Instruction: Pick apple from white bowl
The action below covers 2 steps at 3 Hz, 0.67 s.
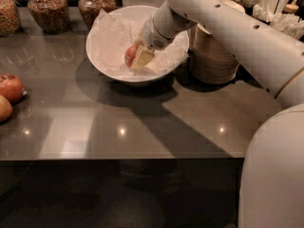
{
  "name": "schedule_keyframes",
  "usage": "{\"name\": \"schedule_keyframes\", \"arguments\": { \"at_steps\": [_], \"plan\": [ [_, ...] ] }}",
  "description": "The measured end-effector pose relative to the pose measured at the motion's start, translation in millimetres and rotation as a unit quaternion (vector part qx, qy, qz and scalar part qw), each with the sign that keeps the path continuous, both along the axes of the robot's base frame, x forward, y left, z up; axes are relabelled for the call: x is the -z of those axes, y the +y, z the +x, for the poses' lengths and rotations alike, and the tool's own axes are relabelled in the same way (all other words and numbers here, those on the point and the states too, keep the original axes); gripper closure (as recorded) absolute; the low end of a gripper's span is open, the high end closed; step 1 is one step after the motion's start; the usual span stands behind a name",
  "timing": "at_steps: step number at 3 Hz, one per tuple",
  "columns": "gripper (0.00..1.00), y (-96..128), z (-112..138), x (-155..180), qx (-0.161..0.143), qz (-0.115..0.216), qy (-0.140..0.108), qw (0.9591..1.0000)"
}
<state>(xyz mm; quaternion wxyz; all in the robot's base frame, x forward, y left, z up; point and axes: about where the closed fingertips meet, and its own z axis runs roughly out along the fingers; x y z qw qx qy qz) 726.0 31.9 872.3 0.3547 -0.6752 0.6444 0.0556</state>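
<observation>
My arm [228, 30] is a thick, smooth white tube with a row of small dark round holes along its upper link and a thin tan line near the big rounded white housing [273, 175]. It narrows through a shaded white wrist to my gripper [138, 59], blocky and cream-coloured, down inside the white bowl [118, 74].

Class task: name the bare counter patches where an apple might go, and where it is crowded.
Bare: the wide front strip between the red apples and the robot's body; also left of the white bowl, before the jars. Crowded: around the stacked paper bowls, under the arm. The gripper is in the bowl at the apple.
</observation>
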Motion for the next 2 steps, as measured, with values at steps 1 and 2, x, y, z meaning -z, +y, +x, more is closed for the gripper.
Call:
{"name": "schedule_keyframes", "arguments": {
  "at_steps": [1, 2],
  "plan": [
    [1.0, -1, -3, -21, 0.0, 0.007, -0.018, 0.9998],
    [1.0, -13, -14, -64, 0.001, 0.036, -0.053, 0.998]
  ]
}}
